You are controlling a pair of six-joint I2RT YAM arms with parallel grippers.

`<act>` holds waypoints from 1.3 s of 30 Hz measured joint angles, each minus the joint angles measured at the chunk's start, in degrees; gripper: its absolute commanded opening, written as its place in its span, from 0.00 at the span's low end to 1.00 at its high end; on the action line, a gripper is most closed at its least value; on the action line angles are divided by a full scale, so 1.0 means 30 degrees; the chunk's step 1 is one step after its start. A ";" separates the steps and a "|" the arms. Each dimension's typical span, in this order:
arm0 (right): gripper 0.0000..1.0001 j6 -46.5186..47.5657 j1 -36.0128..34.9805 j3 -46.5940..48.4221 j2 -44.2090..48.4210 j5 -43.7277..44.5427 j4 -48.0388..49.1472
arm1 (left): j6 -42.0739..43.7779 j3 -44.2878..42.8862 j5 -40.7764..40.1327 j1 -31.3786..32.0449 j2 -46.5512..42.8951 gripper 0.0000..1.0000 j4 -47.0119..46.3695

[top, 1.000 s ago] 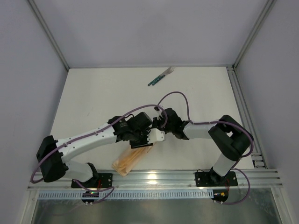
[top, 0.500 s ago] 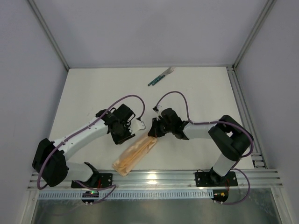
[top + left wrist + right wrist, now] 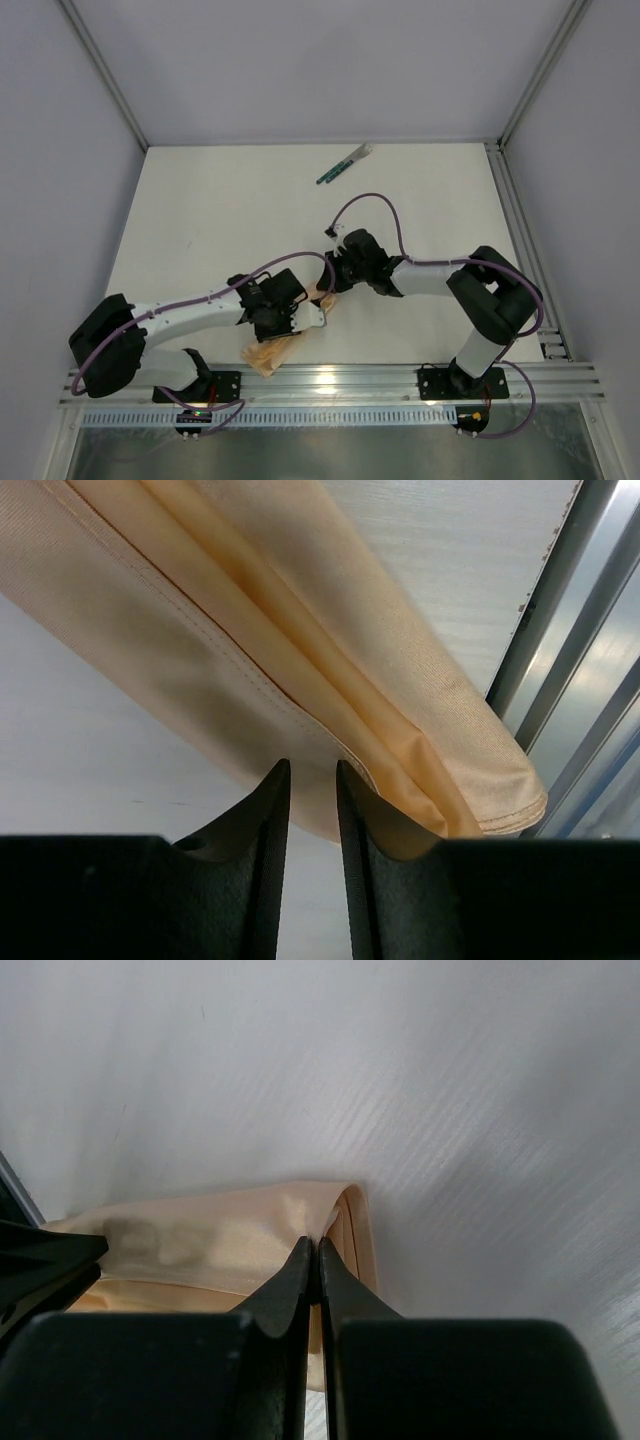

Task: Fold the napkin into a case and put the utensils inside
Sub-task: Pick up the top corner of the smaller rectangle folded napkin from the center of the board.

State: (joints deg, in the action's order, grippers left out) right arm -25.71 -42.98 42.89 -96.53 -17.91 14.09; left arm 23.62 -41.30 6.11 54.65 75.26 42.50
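The napkin (image 3: 268, 355), folded into a long narrow peach-tan strip, lies slantwise on the worktop (image 3: 200, 210) close to its near edge. Its lower end is just beside the metal rail (image 3: 380, 378) and its upper end points toward the middle, between the two arms. In the left wrist view, layered folds and a stitched hem run along its length, and its rounded end sits near the rail. The left fingers (image 3: 262, 825) stand narrow with a slim gap between them, their tips over the hem at the strip's side. Nothing shows clamped in the gap, and it is unclear whether the tips touch the cloth. The right fingers (image 3: 288, 1285) are closed tip to tip at the strip's upper end, where the fold curls up. Whether any cloth is caught between them cannot be told. The utensils (image 3: 344, 164) lie together on the far part of the worktop, well apart from the napkin, green handles nearer and pale ends pointing away to the right.
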 measured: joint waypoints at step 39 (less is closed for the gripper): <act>0.04 -0.0233 -0.0029 0.3038 -0.2477 0.1115 -0.1974 | 0.4940 0.0954 0.1355 0.0561 -0.0408 0.32 0.3002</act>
State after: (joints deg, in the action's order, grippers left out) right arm -26.41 -43.07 52.01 -103.96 -14.57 8.16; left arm 38.44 -38.44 10.17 56.34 74.04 51.51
